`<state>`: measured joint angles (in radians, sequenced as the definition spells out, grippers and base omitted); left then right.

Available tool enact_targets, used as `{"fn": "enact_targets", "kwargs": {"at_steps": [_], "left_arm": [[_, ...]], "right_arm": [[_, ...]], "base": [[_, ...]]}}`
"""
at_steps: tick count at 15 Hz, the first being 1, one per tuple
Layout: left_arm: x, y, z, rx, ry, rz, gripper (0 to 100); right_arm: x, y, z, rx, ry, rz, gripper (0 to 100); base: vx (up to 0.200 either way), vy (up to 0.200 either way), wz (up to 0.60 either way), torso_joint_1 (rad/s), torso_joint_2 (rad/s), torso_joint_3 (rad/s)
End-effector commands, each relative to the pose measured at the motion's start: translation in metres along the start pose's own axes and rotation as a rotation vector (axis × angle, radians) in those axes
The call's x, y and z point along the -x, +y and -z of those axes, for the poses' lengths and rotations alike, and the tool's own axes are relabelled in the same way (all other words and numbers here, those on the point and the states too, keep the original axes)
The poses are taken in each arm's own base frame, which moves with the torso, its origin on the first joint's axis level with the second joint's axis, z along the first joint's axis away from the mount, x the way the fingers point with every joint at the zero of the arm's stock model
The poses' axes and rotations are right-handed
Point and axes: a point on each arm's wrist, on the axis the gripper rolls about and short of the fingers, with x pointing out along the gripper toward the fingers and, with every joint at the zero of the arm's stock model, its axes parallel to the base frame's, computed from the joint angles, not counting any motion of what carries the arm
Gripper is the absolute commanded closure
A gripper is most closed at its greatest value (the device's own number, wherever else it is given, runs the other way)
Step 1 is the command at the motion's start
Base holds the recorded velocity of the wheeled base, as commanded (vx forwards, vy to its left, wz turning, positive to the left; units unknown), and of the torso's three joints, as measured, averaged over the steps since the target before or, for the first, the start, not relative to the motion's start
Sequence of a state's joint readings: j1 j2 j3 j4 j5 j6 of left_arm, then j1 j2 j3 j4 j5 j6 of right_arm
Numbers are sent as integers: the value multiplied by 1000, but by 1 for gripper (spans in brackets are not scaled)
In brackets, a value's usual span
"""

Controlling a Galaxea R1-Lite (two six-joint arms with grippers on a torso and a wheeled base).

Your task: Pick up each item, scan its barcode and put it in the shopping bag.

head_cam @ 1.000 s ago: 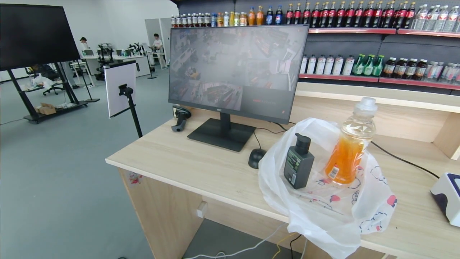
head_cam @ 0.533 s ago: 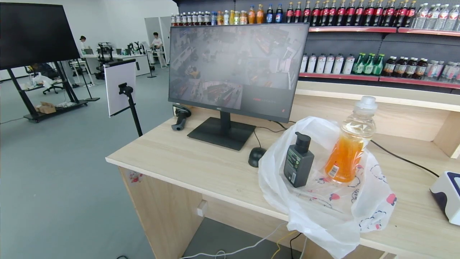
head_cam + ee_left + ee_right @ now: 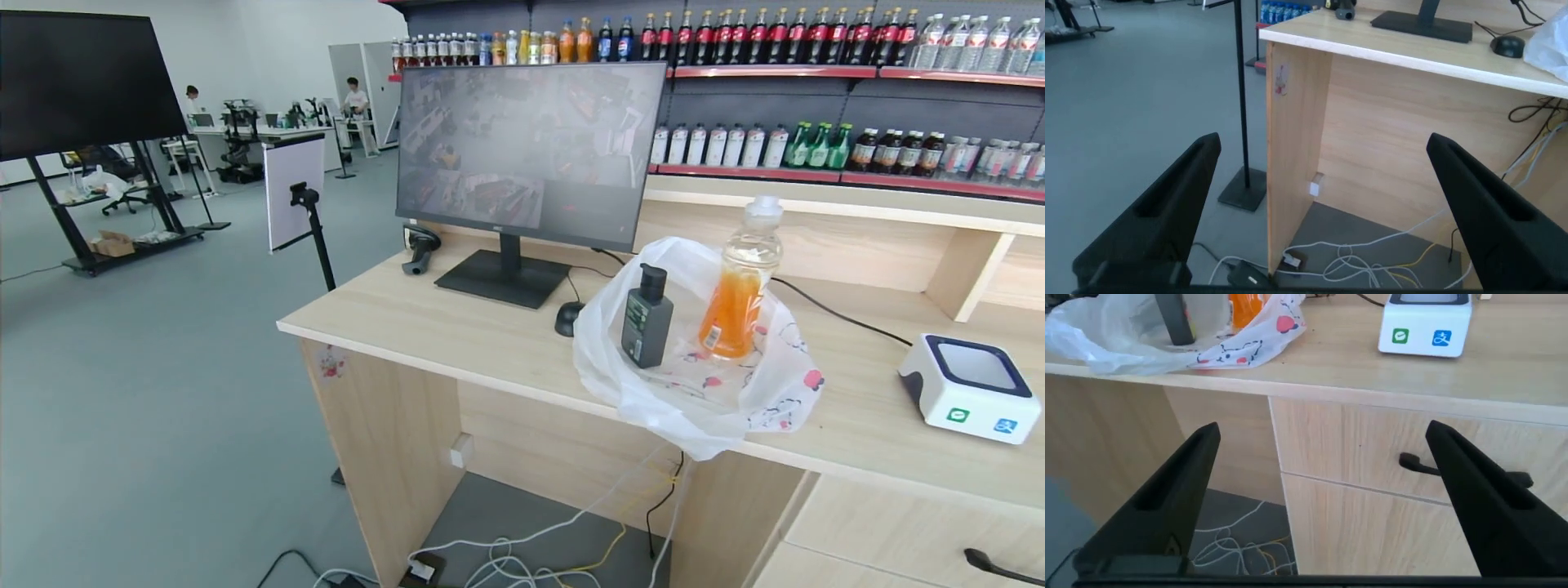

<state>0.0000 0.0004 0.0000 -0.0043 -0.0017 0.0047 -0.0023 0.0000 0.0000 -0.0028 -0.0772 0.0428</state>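
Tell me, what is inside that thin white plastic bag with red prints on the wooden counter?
A dark grey pump bottle and a clear bottle of orange drink stand side by side in the white plastic bag. Its crumpled folds hide anything lying low behind them.

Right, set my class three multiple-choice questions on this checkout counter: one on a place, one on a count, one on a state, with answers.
1. Where does the white scanner box stand?
A) on the counter, to the robot's right of the shopping bag
B) behind the monitor
C) inside the bag

2. How many items stand in the shopping bag?
A) one
B) two
C) four

3. How are the two claws?
A) shut on a bottle
B) open and empty
C) shut on nothing

Answers:
1 A: the box sits on the wood top, apart from the bag.
2 B: a dark pump bottle and an orange drink bottle stand there.
3 B: the left claw and the right claw each have fingers spread wide with nothing between them.
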Motion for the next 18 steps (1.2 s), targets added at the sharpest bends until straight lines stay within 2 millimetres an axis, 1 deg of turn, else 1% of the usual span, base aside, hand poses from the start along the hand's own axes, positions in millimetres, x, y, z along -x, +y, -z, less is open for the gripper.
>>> {"fn": "enact_targets", "kwargs": {"at_steps": [1, 8, 9, 16, 18], "left_arm": [[0, 0, 0, -1, -1, 0, 0], [0, 0, 0, 0, -1, 0, 0], [0, 0, 0, 0, -1, 0, 0], [0, 0, 0, 0, -1, 0, 0], [0, 0, 0, 0, -1, 0, 0]], "right_arm": [[0, 0, 0, 0, 1, -4, 0], [0, 0, 0, 0, 1, -6, 0], [0, 0, 0, 1, 1, -4, 0], [0, 0, 0, 1, 0, -6, 0], [0, 0, 0, 1, 0, -6, 0]], "base": [[0, 0, -600, 2, 2, -2], [0, 0, -600, 1, 3, 5], [0, 0, 0, 0, 0, 0], [0, -200, 0, 3, 1, 4], [0, 0, 0, 0, 0, 0]]}}
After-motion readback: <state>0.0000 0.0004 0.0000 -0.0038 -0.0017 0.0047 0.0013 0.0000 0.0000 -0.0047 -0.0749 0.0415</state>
